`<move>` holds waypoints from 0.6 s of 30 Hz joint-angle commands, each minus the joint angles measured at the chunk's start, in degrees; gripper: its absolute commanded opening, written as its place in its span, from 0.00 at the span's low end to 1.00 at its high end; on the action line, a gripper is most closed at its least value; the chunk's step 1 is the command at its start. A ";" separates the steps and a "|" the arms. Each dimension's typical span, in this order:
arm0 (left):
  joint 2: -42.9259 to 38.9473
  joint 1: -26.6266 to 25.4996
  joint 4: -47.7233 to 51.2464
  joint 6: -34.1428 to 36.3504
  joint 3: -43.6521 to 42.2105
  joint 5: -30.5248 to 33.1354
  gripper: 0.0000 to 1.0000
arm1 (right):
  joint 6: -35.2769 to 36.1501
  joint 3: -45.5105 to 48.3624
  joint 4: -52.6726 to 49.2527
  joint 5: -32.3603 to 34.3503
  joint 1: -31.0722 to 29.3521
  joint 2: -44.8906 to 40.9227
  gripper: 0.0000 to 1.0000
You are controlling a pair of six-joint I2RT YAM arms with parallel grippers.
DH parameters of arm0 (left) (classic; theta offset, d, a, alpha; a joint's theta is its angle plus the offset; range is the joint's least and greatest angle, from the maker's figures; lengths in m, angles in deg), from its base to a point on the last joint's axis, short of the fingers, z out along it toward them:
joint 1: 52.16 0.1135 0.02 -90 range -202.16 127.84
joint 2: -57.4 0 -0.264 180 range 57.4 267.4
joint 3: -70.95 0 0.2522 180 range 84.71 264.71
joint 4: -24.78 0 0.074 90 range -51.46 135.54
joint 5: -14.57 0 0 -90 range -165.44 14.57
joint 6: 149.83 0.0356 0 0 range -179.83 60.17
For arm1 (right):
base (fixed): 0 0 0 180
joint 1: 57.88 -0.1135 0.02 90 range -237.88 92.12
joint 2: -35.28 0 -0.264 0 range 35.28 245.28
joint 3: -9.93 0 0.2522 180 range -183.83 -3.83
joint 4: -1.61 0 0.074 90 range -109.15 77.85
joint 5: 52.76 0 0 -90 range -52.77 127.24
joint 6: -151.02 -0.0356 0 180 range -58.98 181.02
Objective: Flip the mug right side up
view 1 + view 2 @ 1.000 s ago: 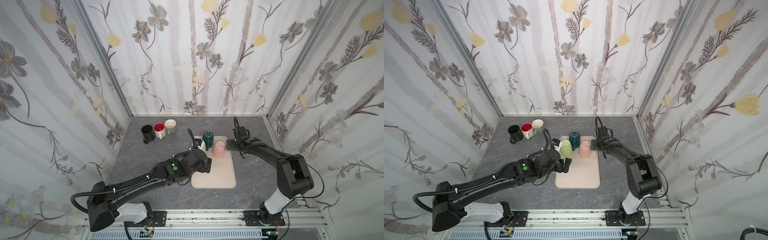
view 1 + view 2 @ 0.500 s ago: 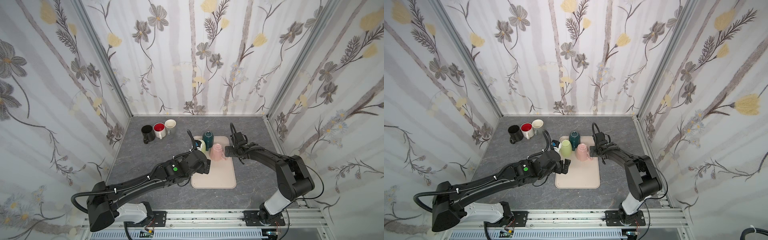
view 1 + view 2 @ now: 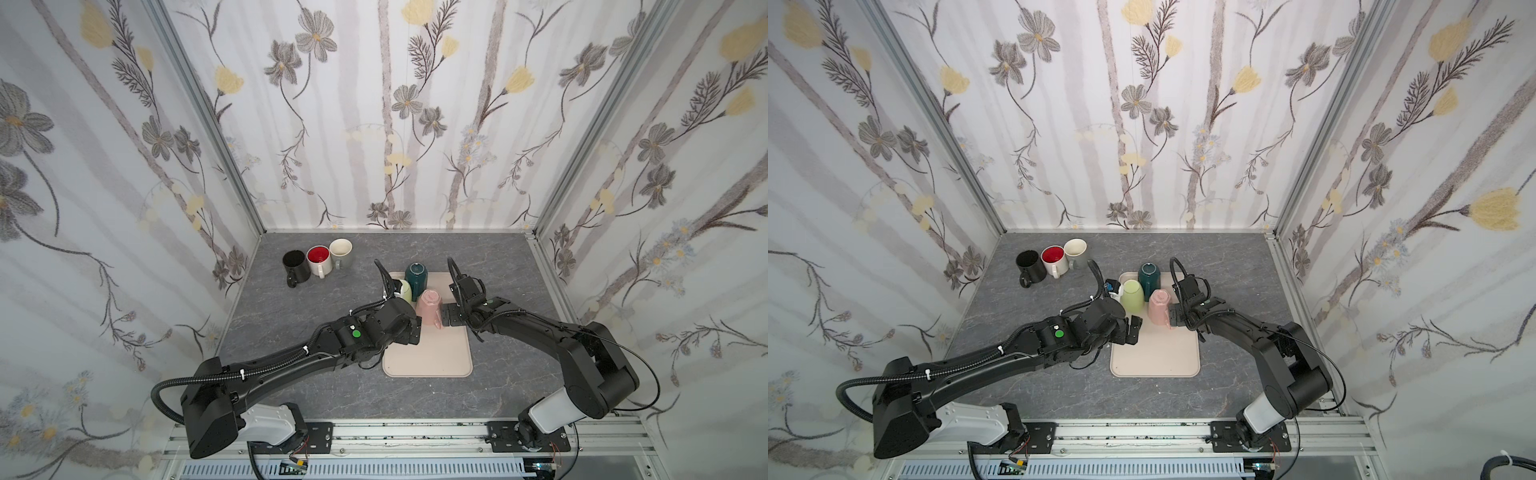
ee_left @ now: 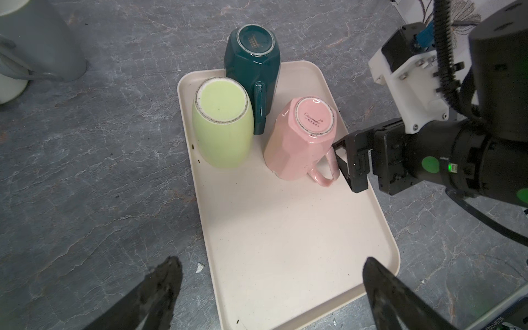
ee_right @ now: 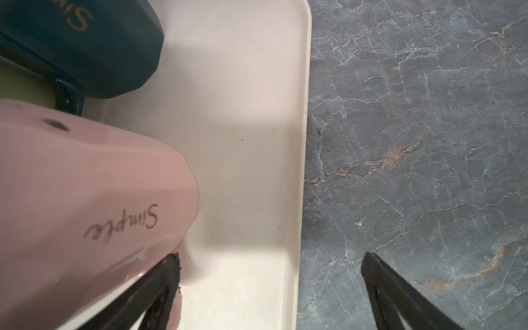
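**Kid:** What do you see, going from the left?

**Robot:** Far left on the tabletop (image 3: 291, 328) stand a black mug (image 3: 296, 266), a mug that is red inside (image 3: 319, 259) and a cream mug (image 3: 341, 252). All three are open side up. Next come my left jaws at the left edge of the tray (image 3: 428, 357). They are spread wide and hold nothing.

**Kid:** And on the tray?

**Robot:** There are three, all bottom-up. First is a lime green cup (image 3: 1133, 296), then a dark teal mug (image 3: 416, 276) behind it, then the pink mug (image 3: 430, 307).

**Kid:** Which one do you flip?

**Robot:** The pink one, I think. My right jaws are just beside it, next to its handle. They are spread wide too and pinch nothing. One fingertip (image 5: 167, 271) sits right against the pink side.

**Kid:** So what step is this?

**Robot:** I am only reaching, because nothing is grabbed yet. Next I think I must get the jaws around the handle or the side and squeeze. Then I lift, roll it over and set it down open side up. The teal mug is close, so I must not bump it.
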 commanded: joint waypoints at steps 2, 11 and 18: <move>0.96 0.60 -1.05 -2.15 0.71 -1.67 1.00 | -0.73 0.21 1.87 2.65 -2.31 -0.37 1.00; 3.75 1.73 -0.22 -4.13 1.82 -4.78 1.00 | 0.55 1.39 4.79 -1.91 -6.62 -5.13 1.00; 6.53 1.96 -0.19 -5.24 2.72 -7.06 1.00 | -1.70 6.67 6.65 -5.52 -6.34 -17.82 1.00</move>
